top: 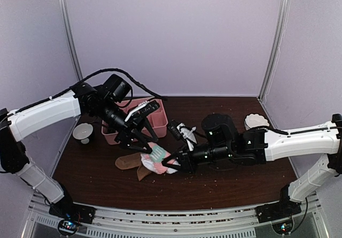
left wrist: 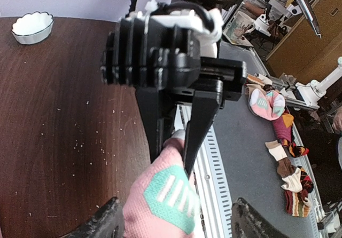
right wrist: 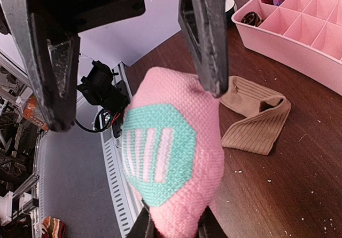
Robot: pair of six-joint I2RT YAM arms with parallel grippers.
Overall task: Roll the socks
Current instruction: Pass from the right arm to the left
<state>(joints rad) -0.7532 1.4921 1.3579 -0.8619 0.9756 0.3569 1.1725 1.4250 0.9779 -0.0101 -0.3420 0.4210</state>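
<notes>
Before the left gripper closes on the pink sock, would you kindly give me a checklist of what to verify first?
1. Right gripper shut on the pink sock: ok, it is pinching the fabric.
2. Left gripper open: ok, one jaw on either side of the sock.
3. Sock centred between the left jaws: not ok, one jaw is at its top edge and the other stands well off.
4. Tan sock out of the grip: ok, it lies apart on the table.
5. Pink sock rolled tight enough: cannot tell.
</notes>
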